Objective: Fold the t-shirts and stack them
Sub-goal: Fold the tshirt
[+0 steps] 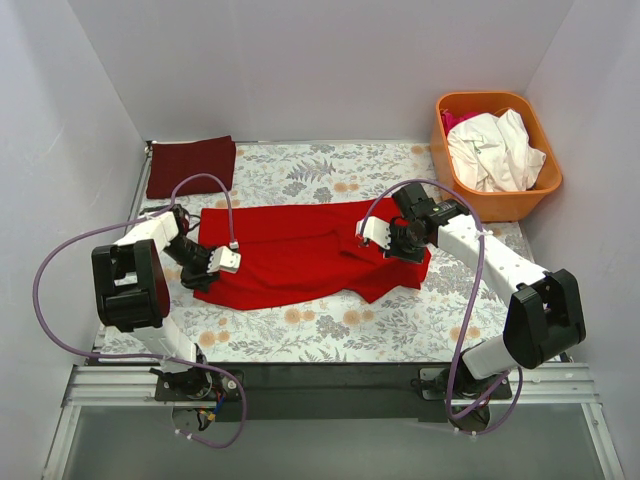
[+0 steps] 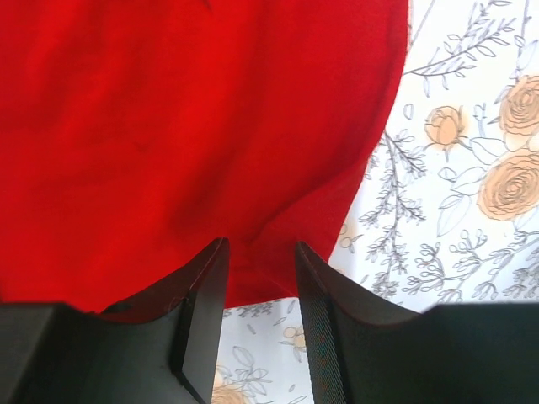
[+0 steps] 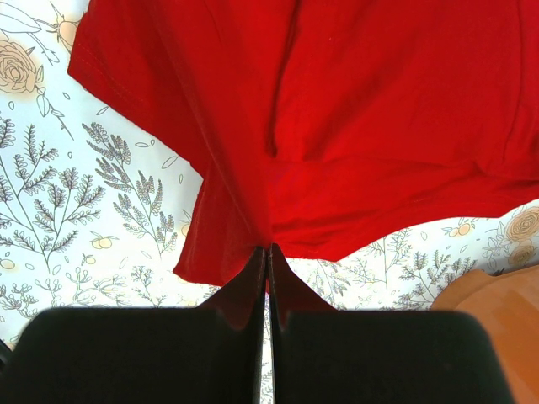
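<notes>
I saw bright, even light from overhead in all three views, enclosed by the white walls (image 1: 300, 60). Shadows on the table (image 1: 400, 320) were soft and faint. The red t-shirt (image 1: 300, 255) was strongly saturated, flattening its folds. In the wrist views the cloth was fairly sharp; the near dark fingers (image 2: 198, 328) blurred at their edges.

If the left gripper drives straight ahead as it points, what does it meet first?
Probably the red t-shirt, whose edge lies at the tips of the open left gripper; depth is unclear, so it may skim over it.
</notes>
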`<state>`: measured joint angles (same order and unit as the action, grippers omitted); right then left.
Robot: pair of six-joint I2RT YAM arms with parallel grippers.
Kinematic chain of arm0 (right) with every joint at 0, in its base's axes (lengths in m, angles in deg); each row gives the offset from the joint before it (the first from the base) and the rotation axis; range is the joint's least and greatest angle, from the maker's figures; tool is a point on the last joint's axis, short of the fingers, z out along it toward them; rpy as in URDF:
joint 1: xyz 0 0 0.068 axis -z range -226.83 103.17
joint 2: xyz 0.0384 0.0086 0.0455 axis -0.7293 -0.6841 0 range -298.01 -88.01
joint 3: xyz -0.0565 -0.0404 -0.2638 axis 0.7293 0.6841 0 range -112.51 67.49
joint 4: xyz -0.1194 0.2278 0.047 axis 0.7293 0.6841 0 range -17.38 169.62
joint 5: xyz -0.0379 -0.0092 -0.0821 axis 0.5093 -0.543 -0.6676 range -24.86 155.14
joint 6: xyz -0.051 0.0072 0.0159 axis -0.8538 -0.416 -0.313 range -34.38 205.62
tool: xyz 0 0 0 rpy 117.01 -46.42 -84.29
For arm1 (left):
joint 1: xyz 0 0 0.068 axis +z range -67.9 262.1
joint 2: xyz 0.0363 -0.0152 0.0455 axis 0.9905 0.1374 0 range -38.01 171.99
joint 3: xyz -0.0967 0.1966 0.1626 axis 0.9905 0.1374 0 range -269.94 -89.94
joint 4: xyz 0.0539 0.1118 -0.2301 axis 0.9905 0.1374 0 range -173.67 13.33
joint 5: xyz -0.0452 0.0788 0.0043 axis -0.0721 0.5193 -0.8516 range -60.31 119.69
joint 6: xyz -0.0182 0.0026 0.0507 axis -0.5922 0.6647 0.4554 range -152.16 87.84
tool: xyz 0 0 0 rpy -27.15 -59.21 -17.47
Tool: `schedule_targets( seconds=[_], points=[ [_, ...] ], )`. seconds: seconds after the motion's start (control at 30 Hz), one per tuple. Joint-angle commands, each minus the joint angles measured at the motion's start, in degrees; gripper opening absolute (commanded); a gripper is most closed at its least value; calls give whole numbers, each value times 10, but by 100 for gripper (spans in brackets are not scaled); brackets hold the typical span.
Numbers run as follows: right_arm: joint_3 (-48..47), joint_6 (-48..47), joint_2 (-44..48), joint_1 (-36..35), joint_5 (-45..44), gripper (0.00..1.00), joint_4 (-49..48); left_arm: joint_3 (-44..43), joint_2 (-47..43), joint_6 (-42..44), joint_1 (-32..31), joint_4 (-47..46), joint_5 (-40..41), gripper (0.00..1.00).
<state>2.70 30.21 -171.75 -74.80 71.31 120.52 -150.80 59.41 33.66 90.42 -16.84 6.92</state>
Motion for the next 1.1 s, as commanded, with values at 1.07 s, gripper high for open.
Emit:
schedule_targets(
  seconds=[1.07],
  points=[
    [-8,-4,17,2,-7,1,9,-35,-89,-81,7,45,-10,0]
  ],
)
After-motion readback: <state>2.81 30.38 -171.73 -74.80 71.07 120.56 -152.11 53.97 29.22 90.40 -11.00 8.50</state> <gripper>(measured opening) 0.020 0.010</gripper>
